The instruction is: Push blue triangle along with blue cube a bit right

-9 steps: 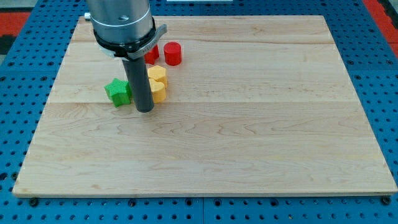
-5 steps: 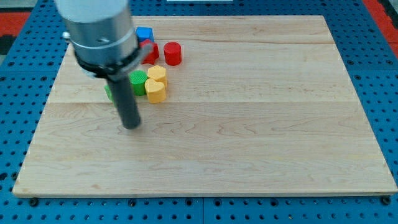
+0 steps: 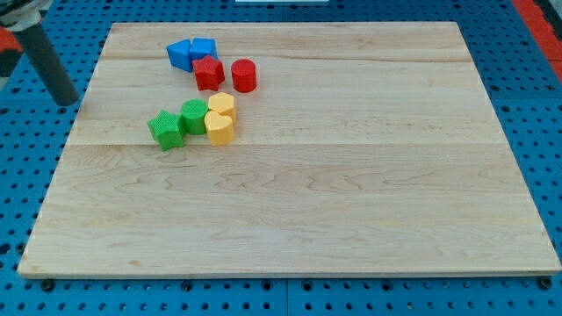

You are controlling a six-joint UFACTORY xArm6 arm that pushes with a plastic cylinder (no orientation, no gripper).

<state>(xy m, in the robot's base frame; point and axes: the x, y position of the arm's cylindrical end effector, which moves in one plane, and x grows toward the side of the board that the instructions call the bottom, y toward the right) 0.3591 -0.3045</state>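
My tip (image 3: 67,101) swung off wooden table (image 3: 351,193) to view's left; no pincer fitted, state untellable. Blue plastic triangle (image 3: 180,54) and blue plastic cube (image 3: 204,49) sat to its right, untouched; push pending.

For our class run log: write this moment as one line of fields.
my tip: off board, view's left | blue blocks: top left, touching | contact: none | push: not yet begun

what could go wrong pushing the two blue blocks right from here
My tip sits off the board at the view's left, far from the blue blocks. The red star-like block touches them just below, so a rightward push may drag it along, perhaps into the red cylinder.
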